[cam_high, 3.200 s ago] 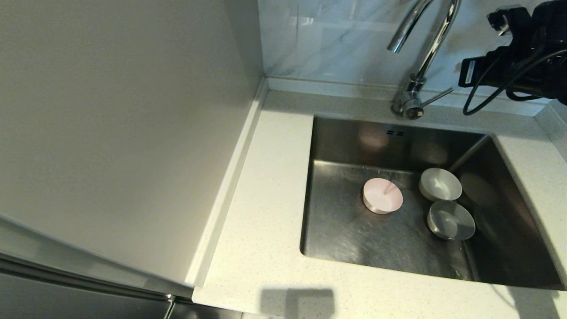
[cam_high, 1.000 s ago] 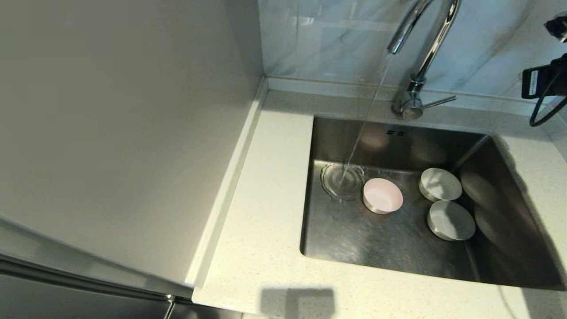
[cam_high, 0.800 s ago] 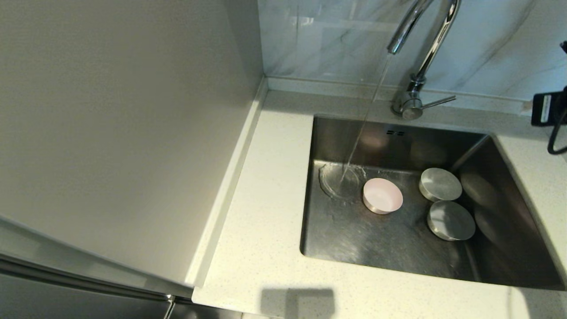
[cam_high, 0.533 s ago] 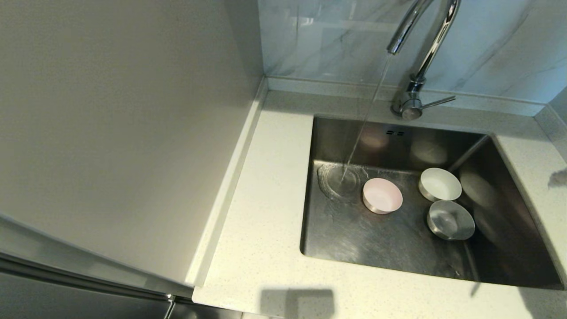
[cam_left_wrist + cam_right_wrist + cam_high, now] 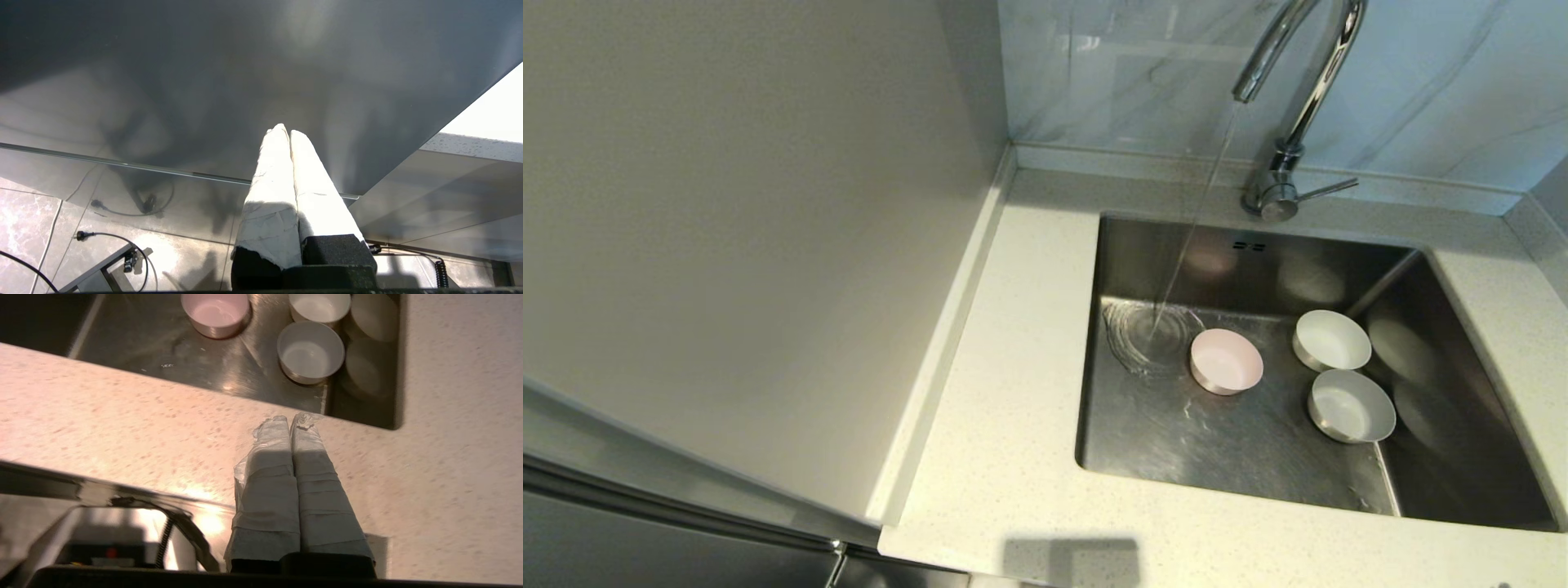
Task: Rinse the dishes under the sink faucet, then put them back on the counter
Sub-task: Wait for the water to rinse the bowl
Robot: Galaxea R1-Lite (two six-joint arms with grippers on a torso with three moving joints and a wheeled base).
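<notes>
**Running water, three bowls in the sink**

Pouring from the faucet [image 5: 1294,73], a thin stream of water hits the sink [image 5: 1225,441] floor at its far left part and makes little rings. The pink bowl [image 5: 1227,361] sits just right of the splash, not under the water. The two white bowls sit close together further right: one white bowl [image 5: 1332,340] is farther back, and the other white bowl [image 5: 1351,405] is nearer. All three stand upright on the sink floor.

The right gripper [image 5: 292,420] hangs over the pale surface [image 5: 122,428] on the near side of the sink, clenched and holding nothing. The left gripper [image 5: 285,131] is away from the sink, beside a grey panel [image 5: 204,81], also clenched and holding nothing.
</notes>
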